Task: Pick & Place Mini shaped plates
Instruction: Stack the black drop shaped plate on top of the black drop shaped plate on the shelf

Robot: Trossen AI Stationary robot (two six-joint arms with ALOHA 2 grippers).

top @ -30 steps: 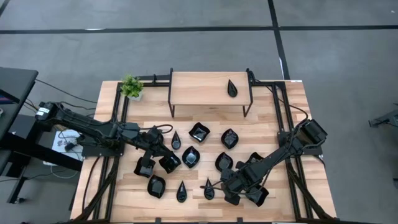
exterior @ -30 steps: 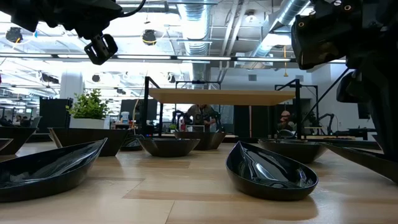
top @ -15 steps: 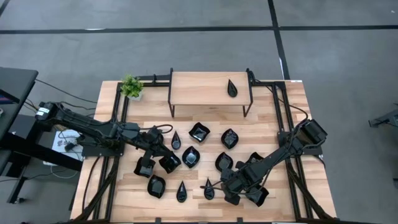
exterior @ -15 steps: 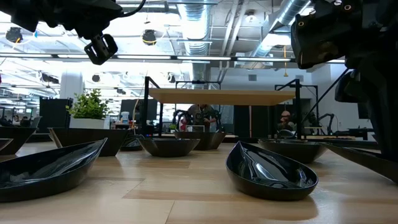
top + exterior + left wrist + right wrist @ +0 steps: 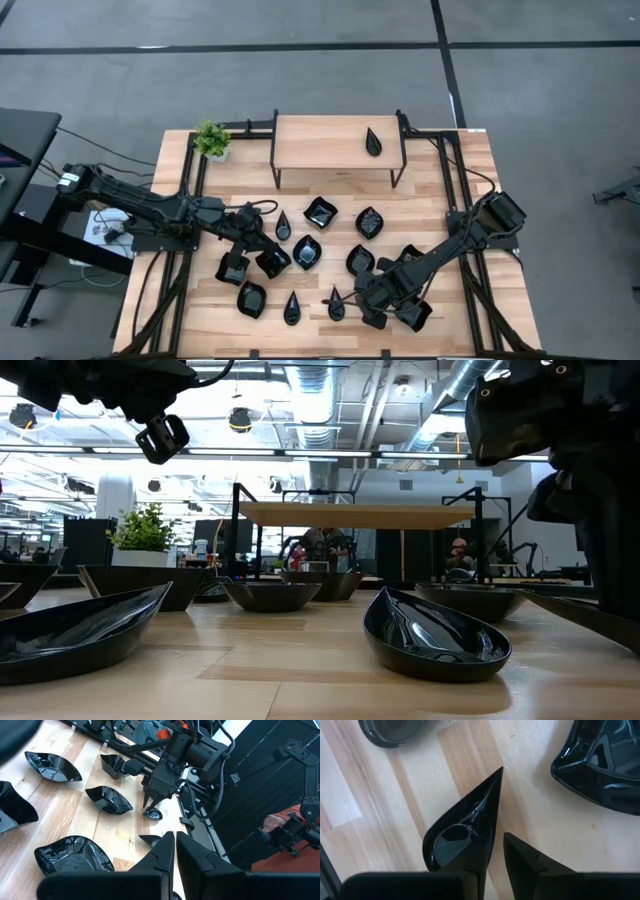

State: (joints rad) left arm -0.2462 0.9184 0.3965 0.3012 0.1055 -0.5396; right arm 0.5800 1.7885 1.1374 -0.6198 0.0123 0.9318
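Note:
Several glossy black mini shaped plates lie spread over the wooden table, among them squarish ones. One teardrop plate rests on the raised wooden shelf at the far side. My right gripper, near the front edge, is nearly shut by another teardrop plate. My left gripper hangs shut and holds nothing, above the plates at the table's left middle. My right gripper holds nothing. One finger is over the plate's hollow and the other is outside it. The fingers come steeply from above. The plate lies flat on the table, its pointed tip away from the fingers.
A small green potted plant stands at the far left corner. Black frame bars run along both table sides. Other plates lie close around the teardrop plate by my right gripper. In the low view, people show in the room beyond the table.

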